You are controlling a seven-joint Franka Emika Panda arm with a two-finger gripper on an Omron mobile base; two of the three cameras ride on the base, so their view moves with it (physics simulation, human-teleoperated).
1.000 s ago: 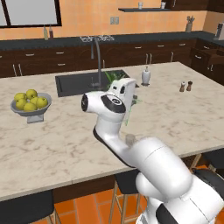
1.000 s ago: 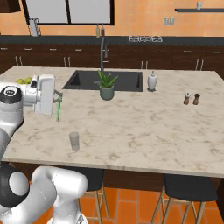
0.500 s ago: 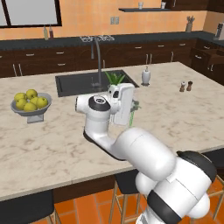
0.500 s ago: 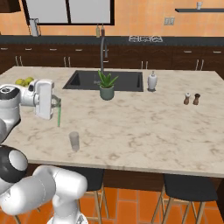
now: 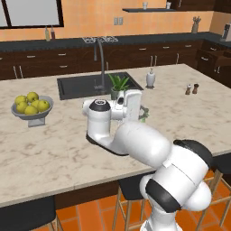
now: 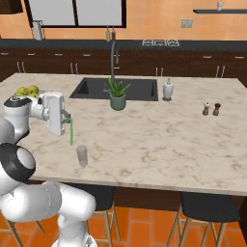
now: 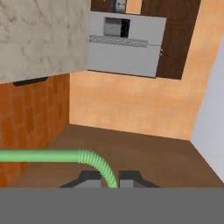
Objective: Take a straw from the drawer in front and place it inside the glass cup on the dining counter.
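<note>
Nearest, at the table's [image 6: 159,144] front edge: glass cup [image 6: 82,156], upright, clear, apart from everything else. Just above and to its left, held over the table: claw [image 6: 69,119], pressed together and pinching straw [image 6: 72,131] at the top end. Straw green, bent near the grip, hanging roughly straight down, lower tip above the table and short of the cup's rim, slightly left and far of the cup. Seen from the hand view: straw [image 7: 57,156] running out sideways from between the two dark tips, bellows bend right at the grip.

Step in hand, by judgement: carrying straw to cup, drop not yet made. To do it well: shift right and a touch nearer until the lower tip sits over the cup's mouth; keep straw near vertical; lower until the tip is well inside the rim, then spread the claw. Risk: thin straw swinging and clipping the rim, or tipping the light cup if pushed from the side. Releasing too high likely to bounce the straw out.

Farther back, middle of table: potted plant [image 6: 117,95] at the sink's [image 6: 96,88] near edge, faucet [image 6: 114,57] behind. Left: bowl of lemons [image 5: 31,106]. Right: white bottle [image 6: 167,89], then salt and pepper shakers [image 6: 212,109]. Farthest: dark cabinets [image 6: 193,65] under a black worktop, orange wall.
</note>
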